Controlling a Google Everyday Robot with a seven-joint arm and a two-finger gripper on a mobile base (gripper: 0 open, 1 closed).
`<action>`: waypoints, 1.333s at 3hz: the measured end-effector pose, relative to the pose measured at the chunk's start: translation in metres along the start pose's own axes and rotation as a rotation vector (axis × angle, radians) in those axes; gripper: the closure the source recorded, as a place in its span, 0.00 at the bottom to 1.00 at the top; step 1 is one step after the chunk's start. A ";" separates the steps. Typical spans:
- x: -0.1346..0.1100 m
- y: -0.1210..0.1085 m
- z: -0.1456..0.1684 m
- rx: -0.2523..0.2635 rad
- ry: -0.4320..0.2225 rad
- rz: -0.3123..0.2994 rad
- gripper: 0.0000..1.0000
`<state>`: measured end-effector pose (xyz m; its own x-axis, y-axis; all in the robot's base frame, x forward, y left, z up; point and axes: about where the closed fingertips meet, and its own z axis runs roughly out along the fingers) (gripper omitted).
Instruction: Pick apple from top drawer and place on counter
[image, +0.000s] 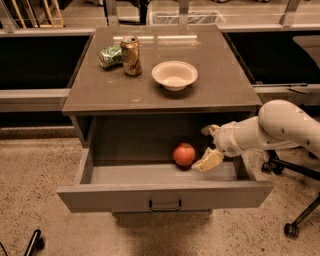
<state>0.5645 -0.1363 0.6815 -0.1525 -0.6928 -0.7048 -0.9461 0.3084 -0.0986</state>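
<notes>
The top drawer (165, 195) is seen pulled open in the lower middle of the frame, with the apple (184, 154) resting on its floor, right of centre. The round fruit could be nudged and rolled leftward if the lower finger were driven into it before closing. The gripper (210, 146) is held just right of the apple, jaws spread and empty; the apple is not yet between them. Farther up, the counter (220, 85) carries a white bowl (174, 75) and an upright can (131, 55).
</notes>
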 end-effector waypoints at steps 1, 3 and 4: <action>0.002 -0.014 0.036 0.101 -0.024 0.049 0.18; 0.013 -0.017 0.075 0.125 -0.072 0.127 0.33; -0.010 -0.014 0.065 0.062 -0.173 0.094 0.64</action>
<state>0.5976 -0.0910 0.6441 -0.1826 -0.5386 -0.8226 -0.9100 0.4093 -0.0659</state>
